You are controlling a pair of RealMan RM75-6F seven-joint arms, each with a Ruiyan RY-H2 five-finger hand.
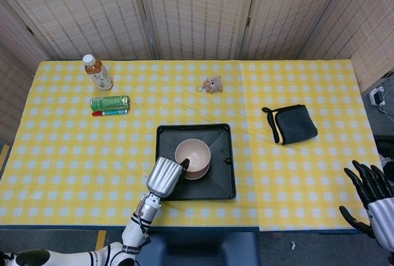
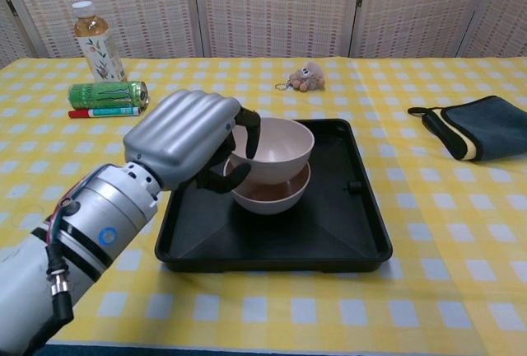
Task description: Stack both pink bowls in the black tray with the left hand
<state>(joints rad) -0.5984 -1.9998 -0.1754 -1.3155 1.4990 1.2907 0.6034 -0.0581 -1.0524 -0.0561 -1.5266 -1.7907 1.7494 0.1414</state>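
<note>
One pink bowl sits in the black tray [image 1: 223, 180] near the table's front middle, with a second held just above it. The upper bowl [image 2: 280, 148] is held just over the lower bowl [image 2: 276, 197], tilted slightly. My left hand [image 2: 188, 146] grips the upper bowl at its left rim, fingers hooked over the edge and thumb beneath it. From the head view the same hand [image 1: 166, 177] reaches in over the tray's front left corner toward the bowls [image 1: 194, 155]. My right hand [image 1: 372, 197] hangs past the table's front right corner, fingers spread, holding nothing.
At the back left stand a tea bottle [image 1: 97, 72], a green can [image 1: 110, 103] on its side and a red marker [image 1: 109, 112]. A small bear keychain [image 1: 212, 84] lies behind the tray. A dark folded pouch [image 1: 292, 124] lies to the right.
</note>
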